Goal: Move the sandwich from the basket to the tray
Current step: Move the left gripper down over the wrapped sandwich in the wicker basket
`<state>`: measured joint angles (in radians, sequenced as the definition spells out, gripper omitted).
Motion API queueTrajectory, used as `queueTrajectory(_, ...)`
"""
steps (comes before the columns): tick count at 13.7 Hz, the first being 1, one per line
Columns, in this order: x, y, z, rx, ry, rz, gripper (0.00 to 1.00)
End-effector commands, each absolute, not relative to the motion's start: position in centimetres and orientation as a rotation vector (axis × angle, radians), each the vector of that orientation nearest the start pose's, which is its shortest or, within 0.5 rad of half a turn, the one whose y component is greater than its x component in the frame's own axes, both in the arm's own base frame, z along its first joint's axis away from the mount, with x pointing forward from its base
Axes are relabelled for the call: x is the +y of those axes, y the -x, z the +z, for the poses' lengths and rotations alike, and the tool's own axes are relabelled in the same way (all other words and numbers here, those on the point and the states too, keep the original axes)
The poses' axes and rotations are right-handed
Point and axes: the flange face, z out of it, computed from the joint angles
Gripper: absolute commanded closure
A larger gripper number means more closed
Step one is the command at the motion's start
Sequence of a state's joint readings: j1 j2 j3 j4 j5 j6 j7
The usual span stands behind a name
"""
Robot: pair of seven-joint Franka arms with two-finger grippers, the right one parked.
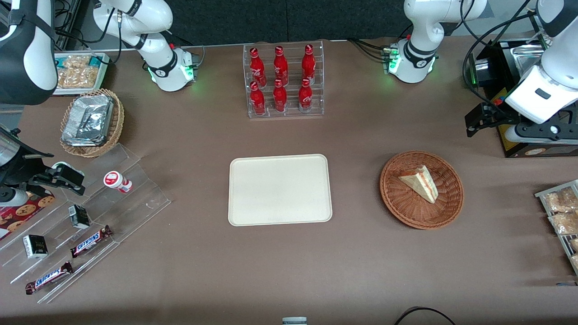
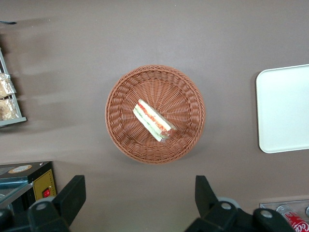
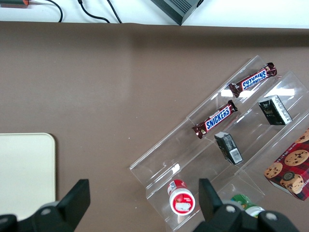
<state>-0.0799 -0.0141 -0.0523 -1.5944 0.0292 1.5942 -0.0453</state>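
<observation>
One brown matte cloth (image 1: pixel 289 271) covers the whole table, with bare stretches nearest the front camera. Toward the parked arm's end, a clear acrylic stepped stand (image 1: pixel 86 230) carries two Snickers bars (image 1: pixel 90 241), small dark cartons and an upright red-capped bottle (image 1: pixel 117 181). Toward the working arm's end, a rack of bagged snacks (image 1: pixel 562 216) sits at the table edge.

Mid-table, the tray (image 1: pixel 280 189) lies flat: cream-beige, rectangular, rounded corners, low rim, nothing on it. Beside it, well apart across open cloth, stands the basket (image 1: pixel 451 192), round, shallow, reddish-brown wicker. The sandwich (image 1: pixel 421 183) lies in the basket near its centre, a pale triangular wedge; the wrist view shows red and green filling along its cut edge (image 2: pixel 153 120).

The gripper (image 1: pixel 485 118) hangs above the table, farther from the camera than the basket, holding nothing, its fingers (image 2: pixel 72 193) spread wide.

Farthest back, a clear rack (image 1: pixel 284 81) holds six red cola bottles, and a tan wicker basket (image 1: pixel 116 130) holds one foil packet.
</observation>
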Motion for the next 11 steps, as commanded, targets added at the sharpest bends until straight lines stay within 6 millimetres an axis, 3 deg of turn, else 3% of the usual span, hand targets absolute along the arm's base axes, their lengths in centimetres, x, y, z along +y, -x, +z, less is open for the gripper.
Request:
queueTrajectory(1, -6.8, -54.6, 62.1, 0.134, 3.113, 0.02, 0.0)
queueTrajectory(4, -6.8, -54.9, 60.9, 0.125, 3.111, 0.058, 0.0)
queueTrajectory(5, -7.0, -55.5, 59.2, 0.099, 3.108, 0.105, 0.0)
queueTrajectory(8, -7.3, -56.9, 54.0, -0.303, 3.1, 0.234, 0.0)
queueTrajectory(11, -7.3, -58.9, 47.1, -0.686, 2.991, 0.347, 0.0)
